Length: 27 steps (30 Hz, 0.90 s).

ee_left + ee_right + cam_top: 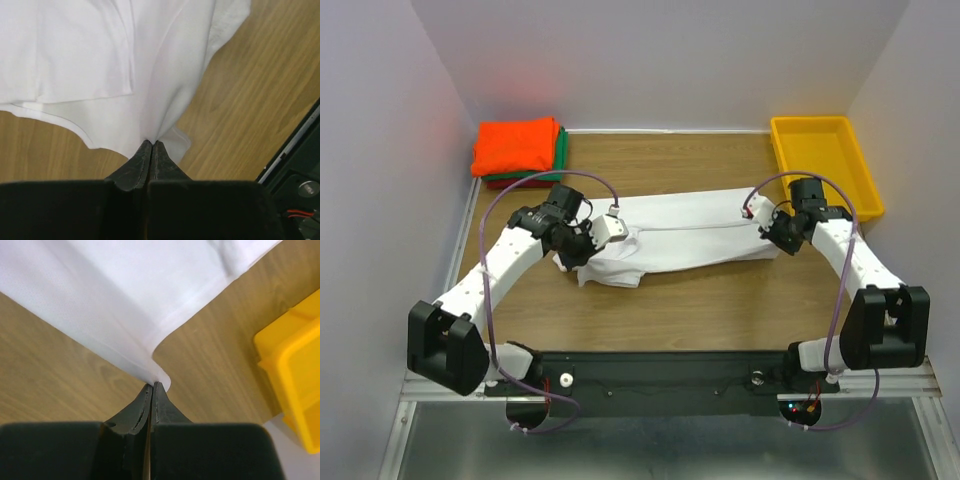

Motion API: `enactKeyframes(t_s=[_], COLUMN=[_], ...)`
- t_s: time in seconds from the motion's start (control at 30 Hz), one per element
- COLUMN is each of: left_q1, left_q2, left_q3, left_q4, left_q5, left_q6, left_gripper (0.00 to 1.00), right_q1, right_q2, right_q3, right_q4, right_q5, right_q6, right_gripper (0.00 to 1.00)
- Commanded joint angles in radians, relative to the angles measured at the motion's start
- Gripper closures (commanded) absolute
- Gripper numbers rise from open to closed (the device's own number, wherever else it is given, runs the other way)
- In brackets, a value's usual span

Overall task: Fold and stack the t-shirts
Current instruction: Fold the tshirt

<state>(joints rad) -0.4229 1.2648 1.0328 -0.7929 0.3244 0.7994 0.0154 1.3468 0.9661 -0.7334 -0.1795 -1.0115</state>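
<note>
The white t-shirt [690,232] lies folded lengthwise across the middle of the table, stretched between both arms. My left gripper [578,243] is shut on its left end; the left wrist view shows the cloth [125,65] pinched at the fingertips [151,145]. My right gripper [772,232] is shut on the right end; the right wrist view shows the cloth's edge [125,305] pinched at the tips [151,386]. A stack of folded shirts, bright orange [515,145] on top with green [561,150] and dark red [505,182] edges below, sits at the back left corner.
A yellow plastic tray [825,160] stands at the back right, also in the right wrist view [295,360]. White walls close in the table on three sides. The black base rail [670,375] runs along the near edge.
</note>
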Motion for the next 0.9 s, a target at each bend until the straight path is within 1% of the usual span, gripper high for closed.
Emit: enactKeyframes(t_s=[0.0,0.13,0.3,0.5,0.73,0.87], left_q1=[0.036,0.062,0.096,0.151,0.177,0.179], left_q2=[0.088,0.177,0.296,0.415,0.515,0.554], left_q3=[0.110,0.185,0.268,0.371,0.440,0.446], left_q4=[0.030,0.052,0.070,0.064,0.064,0.070], left_q5=[-0.042,-0.050,-0.047,-0.018,0.001,0.011], left_q6=[-0.003,0.014,0.038,0.064,0.078,0.078], left_gripper=[1.00,1.00,1.00,1.00,1.00,1.00], right_q1=[0.006,0.008,0.008,0.006,0.008,0.006], right_q2=[0.081,0.146,0.264,0.394,0.505,0.566], right_q3=[0.120,0.181,0.301,0.419,0.496,0.548], right_q4=[0.005,0.005,0.005,0.005,0.008,0.014], right_q5=[0.008,0.015,0.005,0.003,0.006,0.003], right_q6=[0.001,-0.013,-0.013,-0.022,-0.024,-0.012], right_gripper=[0.99,0.99,0.99,0.99,0.99,0.99])
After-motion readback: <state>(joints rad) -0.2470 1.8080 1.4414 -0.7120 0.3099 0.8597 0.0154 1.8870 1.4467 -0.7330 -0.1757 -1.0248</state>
